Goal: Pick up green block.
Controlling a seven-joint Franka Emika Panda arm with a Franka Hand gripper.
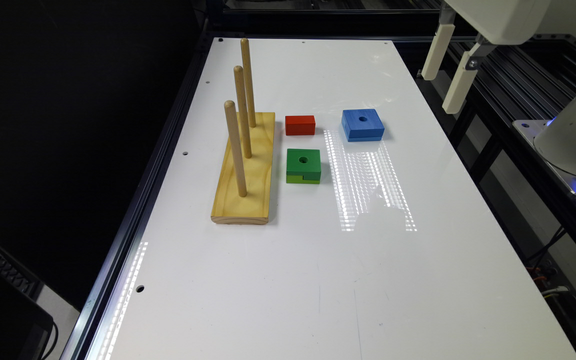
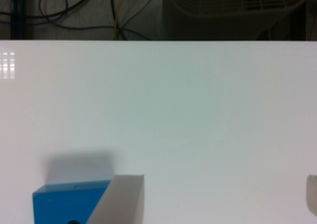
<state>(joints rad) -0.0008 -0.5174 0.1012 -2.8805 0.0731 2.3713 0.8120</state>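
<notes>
1. The green block [image 1: 303, 165] is seen lying flat on the white bench [image 1: 318, 280], just beside the wooden peg board [image 1: 246, 172] and between that board and the glare patch on the bench top. The red block [image 1: 300, 125] lies close behind it, and the blue block [image 1: 362, 124] sits apart, toward the exterior view's right.
2. The hand [image 1: 449, 67] is held high above the bench's far edge at the exterior view's right, well apart from the green block. In the wrist view its fingers [image 2: 121, 199] are seen spread wide, and nothing is held between them; a corner of the blue block shows below one finger.
3. The step in hand is judged to be the approach; no contact with the green block has been made yet.
4. For the next move, the hand would need to be carried across over the green block, past the blue one, and lowered with the fingers straddling two opposite sides.
5. Care would be called for on the side facing the peg board and the side facing the red block, where room is tight.
</notes>
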